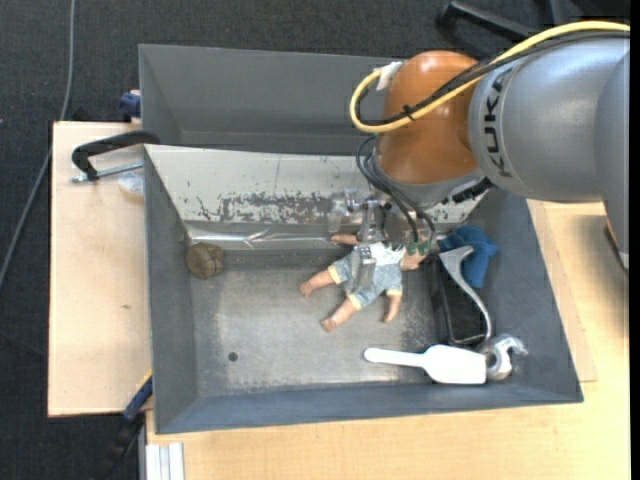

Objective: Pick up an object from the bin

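Left, by the back wall of the bin (262,350): brown round lump (206,259). Mid-bin: small doll (358,288) in a pale dress, bare legs pointing left, upper body under the tool (386,232). Tool is down on the doll's upper end; clenched or released, cannot tell. Front right: white scoop (432,363). Far right: black flat item (458,310), blue piece (479,251) just behind it.
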### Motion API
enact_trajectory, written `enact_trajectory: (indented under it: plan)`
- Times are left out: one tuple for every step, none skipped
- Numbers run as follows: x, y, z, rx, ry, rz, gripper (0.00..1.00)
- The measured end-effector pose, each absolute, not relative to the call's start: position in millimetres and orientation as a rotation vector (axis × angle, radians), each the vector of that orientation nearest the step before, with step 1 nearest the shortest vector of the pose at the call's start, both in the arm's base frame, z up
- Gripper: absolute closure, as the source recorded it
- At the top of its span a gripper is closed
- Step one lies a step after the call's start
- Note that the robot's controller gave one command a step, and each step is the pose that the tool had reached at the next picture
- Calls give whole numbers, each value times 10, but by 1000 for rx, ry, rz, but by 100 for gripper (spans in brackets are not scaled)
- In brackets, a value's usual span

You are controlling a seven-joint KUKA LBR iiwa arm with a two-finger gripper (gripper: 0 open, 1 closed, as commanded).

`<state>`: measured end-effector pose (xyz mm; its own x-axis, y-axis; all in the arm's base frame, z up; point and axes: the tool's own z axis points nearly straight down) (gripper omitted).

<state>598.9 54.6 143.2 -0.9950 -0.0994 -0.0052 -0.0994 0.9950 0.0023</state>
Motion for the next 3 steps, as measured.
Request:
enact_trajectory:
  plan:
    - [6006,452,1004,4,3138,4,0]
    - [5968,436,869,123,3137,7,0]
    - [5815,317,1160,-77,3140,4,0]
